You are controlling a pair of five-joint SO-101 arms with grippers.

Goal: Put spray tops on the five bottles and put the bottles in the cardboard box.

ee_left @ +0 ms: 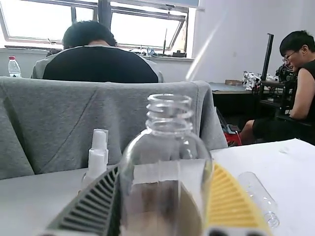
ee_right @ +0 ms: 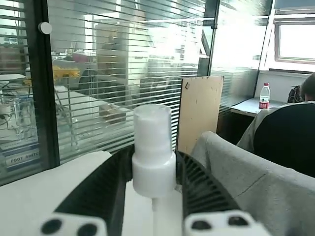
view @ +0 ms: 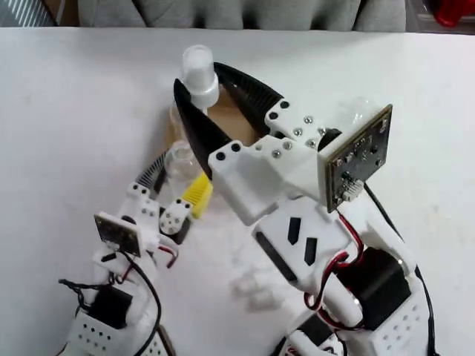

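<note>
Here, table (view: 74,111): white and flat; it carries everything I list below.
cardboard box (view: 236,122): brown, lying about the middle of the table. In the high view the right arm covers part of it, and I cannot tell what lies in it.
bottle (ee_left: 166,162): clear and upright, with its threaded neck open. It is held near the middle of the table, just beside the cardboard box, on the side toward the near edge.
left gripper (view: 183,172): my left claw is clamped on the bottle. The dark ribbed finger (ee_left: 93,206) presses one side of the clear wall and the yellow ribbed finger (ee_left: 229,206) presses the other.
right gripper (view: 200,83): my right claw is closed around the spray top, its two black fingers (ee_right: 106,191) touching the white collar from either side.
spray top (ee_right: 153,156): white and upright, with a pale cap on its head. In the high view it sits beyond the bottle toward the far edge, apart from the open neck.
second spray top (ee_left: 98,152): white and upright, beyond the held bottle toward the far edge; I cannot tell what it stands on.
clear cylinder (ee_left: 258,196): lying on its side on the table, near the yellow ribbed finger but apart from it.
small clear pieces (view: 252,285): lying on the table toward the near edge, between the two arms.
</note>
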